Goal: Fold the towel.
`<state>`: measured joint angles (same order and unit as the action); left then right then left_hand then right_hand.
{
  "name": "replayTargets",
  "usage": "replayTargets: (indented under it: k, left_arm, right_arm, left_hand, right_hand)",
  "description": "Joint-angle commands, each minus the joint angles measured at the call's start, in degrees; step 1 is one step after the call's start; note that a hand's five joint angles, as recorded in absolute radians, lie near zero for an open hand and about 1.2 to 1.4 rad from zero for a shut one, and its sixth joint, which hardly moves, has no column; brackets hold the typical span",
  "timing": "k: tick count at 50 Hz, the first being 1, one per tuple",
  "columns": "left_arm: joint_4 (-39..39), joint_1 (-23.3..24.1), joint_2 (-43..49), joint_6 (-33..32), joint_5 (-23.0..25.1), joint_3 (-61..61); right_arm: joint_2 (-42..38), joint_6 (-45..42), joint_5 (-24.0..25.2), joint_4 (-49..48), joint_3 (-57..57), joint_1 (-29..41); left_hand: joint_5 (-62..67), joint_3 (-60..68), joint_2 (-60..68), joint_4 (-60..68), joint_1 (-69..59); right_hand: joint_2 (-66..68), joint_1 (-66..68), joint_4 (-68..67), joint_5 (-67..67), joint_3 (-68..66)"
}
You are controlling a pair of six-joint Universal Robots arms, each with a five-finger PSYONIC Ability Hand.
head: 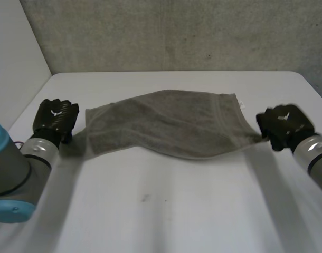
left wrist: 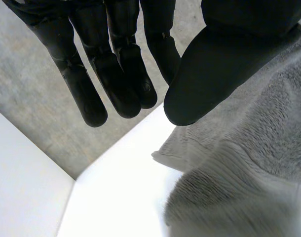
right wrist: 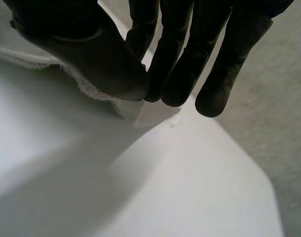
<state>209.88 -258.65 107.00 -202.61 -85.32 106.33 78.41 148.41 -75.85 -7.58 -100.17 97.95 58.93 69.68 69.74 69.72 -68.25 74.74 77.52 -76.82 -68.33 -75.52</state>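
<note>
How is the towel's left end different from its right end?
On the towel, the right end has a stitched band and a small white tag; the left end shows no tag. The left end's far corner lies nearer the robot than the right end's. Both are grey, each near corner drawn out toward the left hand or right hand.

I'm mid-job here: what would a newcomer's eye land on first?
The grey towel is stretched across the white table between the two black hands, its near edge sagging in the middle. The right hand pinches the towel's right corner between thumb and fingers. The left corner runs to the left hand.
</note>
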Motion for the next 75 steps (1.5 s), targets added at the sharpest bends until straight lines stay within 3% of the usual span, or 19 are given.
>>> replayTargets:
  k: [1,8,10,12,22,27,32,44,56,75]
  left_arm:
    - [-11.1,-1.4,-8.4,3.8,3.7,-0.3]
    - [-12.2,-1.9,-9.0,4.2,6.4,1.3]
    - [-12.1,-1.9,-7.4,4.2,7.0,2.6]
    - [-12.1,-1.9,-5.7,4.0,6.8,2.9]
    - [-7.7,-2.0,-0.4,3.5,6.6,5.6]
    - [-6.5,-2.1,-0.3,3.4,6.5,6.7]
    - [-6.5,-2.1,2.0,3.4,6.6,6.5]
    - [-6.2,-2.5,7.7,3.5,6.8,3.4]
    - [-9.8,-3.2,4.7,3.9,7.0,5.4]
    - [-9.3,-3.2,7.0,3.8,7.1,4.0]
  right_arm:
    - [8.1,2.6,0.1,10.8,6.3,-0.3]
    - [9.8,3.7,1.0,13.8,6.6,-1.1]
    - [9.2,3.8,1.0,13.6,5.7,-1.0]
    - [8.9,4.0,0.8,13.1,4.5,-0.8]
    - [6.0,4.3,0.1,7.8,2.4,-3.2]
    - [6.1,9.1,-0.2,3.6,1.5,-8.3]
    - [5.4,12.0,-0.2,1.0,1.1,-9.0]
    - [3.9,11.5,-0.2,0.8,0.0,-8.7]
    - [2.2,11.3,-0.2,0.7,-0.2,-8.6]
    - [2.1,10.5,-0.2,0.6,-0.7,-8.6]
  left_hand:
    - [11.1,10.3,10.3,10.3,-11.8]
    - [11.1,10.3,10.3,10.3,-11.8]
    - [-22.6,-23.3,-23.4,-23.4,21.9]
    - [-25.0,-25.8,-25.9,-25.8,24.4]
    - [-24.9,-25.7,-25.7,-25.7,24.2]
    - [-24.4,-25.2,-25.2,-25.2,23.7]
    - [-23.1,-23.8,-23.9,-23.8,22.4]
    - [-31.3,-32.0,-32.1,-32.1,30.6]
    - [-41.2,-42.0,-42.0,-42.0,40.5]
    - [-39.2,-40.0,-40.0,-40.0,38.5]
  right_hand:
    - [5.3,2.5,-3.2,-1.7,-4.5]
    - [5.3,2.5,-3.2,-1.7,-4.5]
    - [5.3,2.5,-3.2,-1.7,-4.5]
    - [5.3,2.5,-3.2,-1.7,-4.5]
    - [5.3,2.5,-3.2,-1.7,-4.5]
    - [5.3,2.5,-3.2,-1.7,-4.5]
    - [5.3,2.5,-3.2,-1.7,-4.5]
    - [5.3,2.5,-3.2,-1.7,-4.5]
    - [5.3,2.5,-3.2,-1.7,-4.5]
    - [5.3,2.5,-3.2,-1.7,-4.5]
